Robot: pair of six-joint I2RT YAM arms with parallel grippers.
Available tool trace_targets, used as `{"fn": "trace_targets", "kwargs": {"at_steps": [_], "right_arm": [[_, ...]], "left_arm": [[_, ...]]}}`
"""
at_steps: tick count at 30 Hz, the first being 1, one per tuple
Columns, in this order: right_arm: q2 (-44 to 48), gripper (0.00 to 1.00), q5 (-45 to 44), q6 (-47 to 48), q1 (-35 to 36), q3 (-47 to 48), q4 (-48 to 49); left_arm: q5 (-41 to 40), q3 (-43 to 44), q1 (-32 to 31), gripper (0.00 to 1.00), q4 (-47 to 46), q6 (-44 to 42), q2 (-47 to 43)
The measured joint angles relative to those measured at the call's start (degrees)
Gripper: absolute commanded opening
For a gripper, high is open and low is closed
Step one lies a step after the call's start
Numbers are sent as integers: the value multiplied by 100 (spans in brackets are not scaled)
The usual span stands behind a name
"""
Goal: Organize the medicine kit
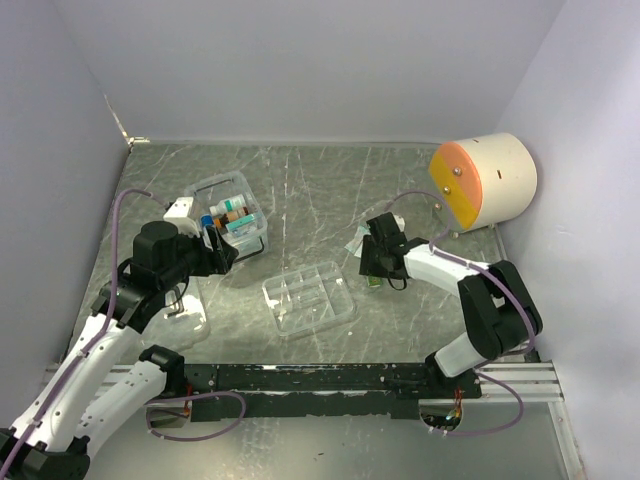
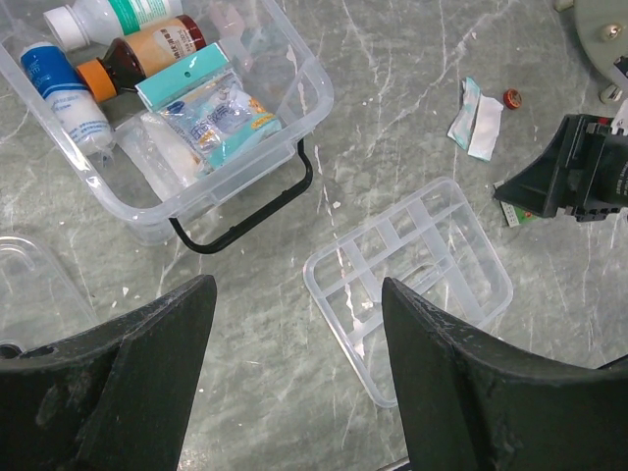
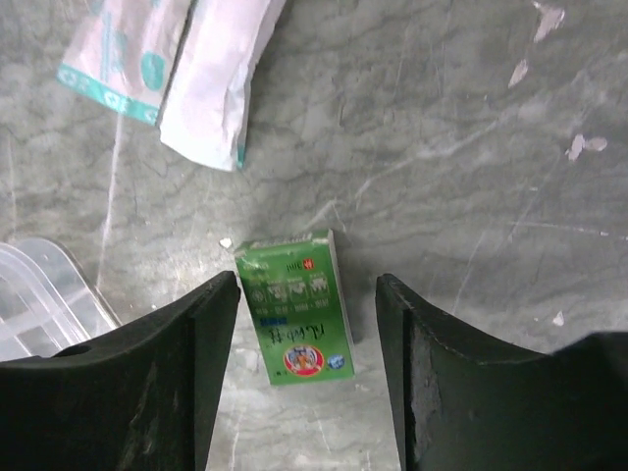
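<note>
The medicine kit's clear box [image 1: 256,228] stands at the left with bottles and a teal packet [image 2: 211,108] inside, its black carry handle [image 2: 257,209] hanging in front. Its divided tray insert [image 1: 309,298] [image 2: 412,270] lies apart on the table. My left gripper [image 2: 299,299] [image 1: 222,255] hovers open between box and tray, holding nothing. My right gripper [image 3: 306,294] [image 1: 376,268] is open and low, its fingers astride a small green carton [image 3: 294,309] lying flat, with a gap on each side.
Two white and teal sachets [image 3: 186,69] [image 2: 476,113] lie just beyond the carton, with a small red cap [image 2: 511,96] beside them. A clear lid [image 2: 29,285] lies left of my left gripper. A large cream-and-orange cylinder [image 1: 485,182] stands at the back right.
</note>
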State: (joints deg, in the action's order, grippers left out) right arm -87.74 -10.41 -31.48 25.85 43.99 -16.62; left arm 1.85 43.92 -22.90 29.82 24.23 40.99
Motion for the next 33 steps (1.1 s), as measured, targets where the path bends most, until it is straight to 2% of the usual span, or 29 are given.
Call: {"fn": "trace_targets", "kwargs": {"at_steps": [7,17,25,33], "right_arm": [[107,41,96,31,0,-52,-315],[46,40,-57,90,146,168,-682],[90,41,-109,310,1224,881,-1130],[404,41,409,804,2164,1008,-874]], "left_arm": [[17,0,0,79,-2,0,70],[57,0,0,78,-2,0,142],[55,0,0,78,-2,0,133],[-177,0,-4,77,4,24,-120]]}}
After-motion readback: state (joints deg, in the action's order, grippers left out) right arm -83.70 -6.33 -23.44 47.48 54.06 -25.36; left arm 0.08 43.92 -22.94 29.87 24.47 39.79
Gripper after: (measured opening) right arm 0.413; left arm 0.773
